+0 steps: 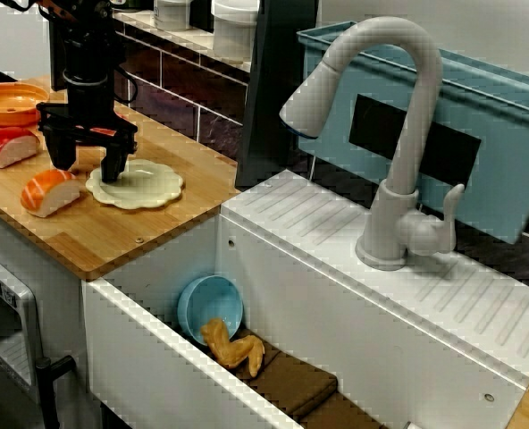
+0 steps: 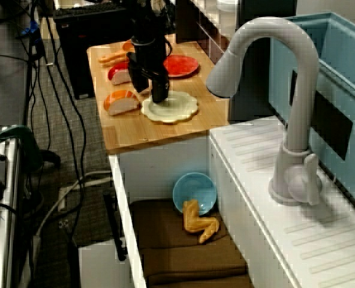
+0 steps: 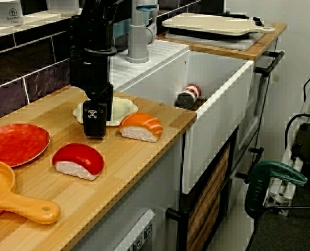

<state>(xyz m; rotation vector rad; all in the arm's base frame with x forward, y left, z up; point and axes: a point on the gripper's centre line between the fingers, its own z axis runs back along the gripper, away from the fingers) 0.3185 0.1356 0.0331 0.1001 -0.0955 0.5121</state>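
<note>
Fig. — gripper (image 1: pixel 88 159): I read jaws spread, grasping nothing | one finger over cream scalloped plate (image 1: pixel 150 186) on wooden counter (image 1: pixel 113 237) left of sink (image 1: pixel 273 295) | salmon nigiri (image 1: pixel 50 192) just beside plate, near side.

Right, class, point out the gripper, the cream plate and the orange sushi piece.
gripper (image 1: pixel 88 166): the view from the side, midway between its open fingertips.
cream plate (image 1: pixel 153 186): same view, bare middle right of the finger.
orange sushi piece (image 1: pixel 48 184): same view, orange topping.
</note>
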